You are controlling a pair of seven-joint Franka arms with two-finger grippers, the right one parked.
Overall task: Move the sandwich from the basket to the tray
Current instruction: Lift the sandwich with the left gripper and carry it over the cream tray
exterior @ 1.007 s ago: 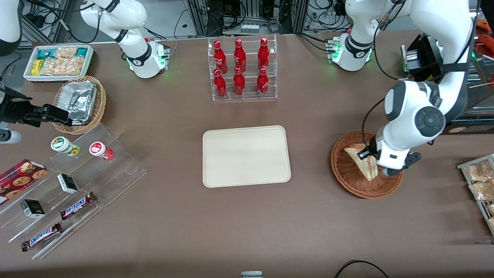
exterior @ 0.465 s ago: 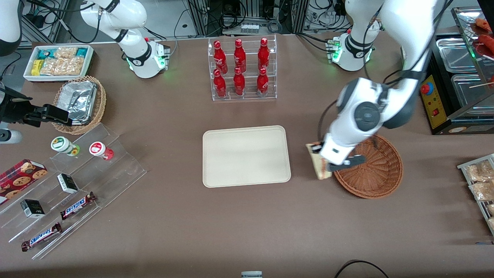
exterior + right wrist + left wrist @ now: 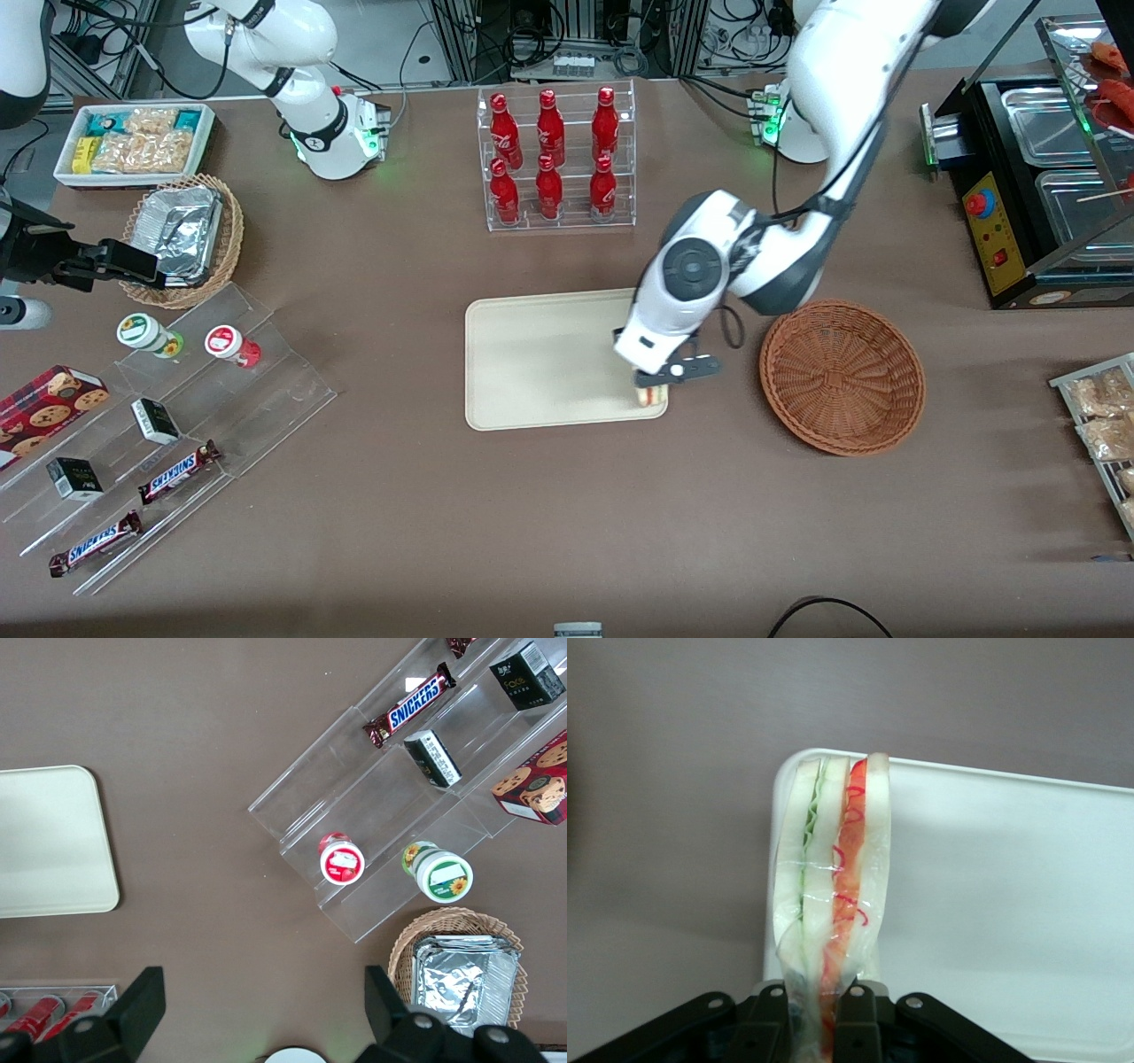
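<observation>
Tray [image 3: 540, 354]: cream, rectangular, flat on the brown table [image 3: 532, 514].
Gripper [image 3: 656, 383]: above the tray's corner nearest the front camera on the basket's side, fingers [image 3: 855, 1028] closed on the sandwich.
Sandwich [image 3: 833, 895]: plastic-wrapped wedge, held above that corner, green and red filling showing.
Basket [image 3: 842, 377]: reddish-brown wicker, beside the tray, toward the working arm's end.
</observation>
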